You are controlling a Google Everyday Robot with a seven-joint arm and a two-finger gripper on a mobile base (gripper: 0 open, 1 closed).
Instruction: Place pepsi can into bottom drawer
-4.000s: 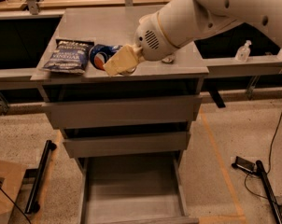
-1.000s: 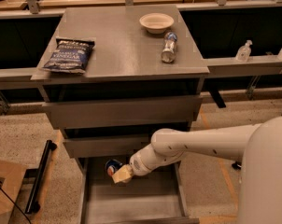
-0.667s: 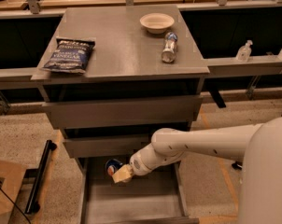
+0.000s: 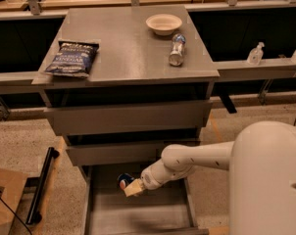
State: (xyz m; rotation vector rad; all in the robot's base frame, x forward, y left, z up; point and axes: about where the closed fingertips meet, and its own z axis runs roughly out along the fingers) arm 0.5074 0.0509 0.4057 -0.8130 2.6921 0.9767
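The hand (image 4: 132, 187) is pinching the pepsi can (image 4: 124, 180) and hanging low inside the pulled-out bottom drawer (image 4: 138, 213), toward its back left. Can't tell if the can is touching the drawer bottom. The placing step is looking nearly done. Next move is probably calling for setting the can down, letting go and lifting clear without tipping it. On the grey counter (image 4: 131, 65) a chip bag (image 4: 72, 58), a bowl (image 4: 163, 23) and a water bottle (image 4: 176, 50) on its side are sitting. The speckled floor (image 4: 20, 146) is running around the cabinet.

glossy white rounded arm (image 4: 197, 158), tan gripper (image 4: 133, 187) over bottom drawer (image 4: 138, 214)
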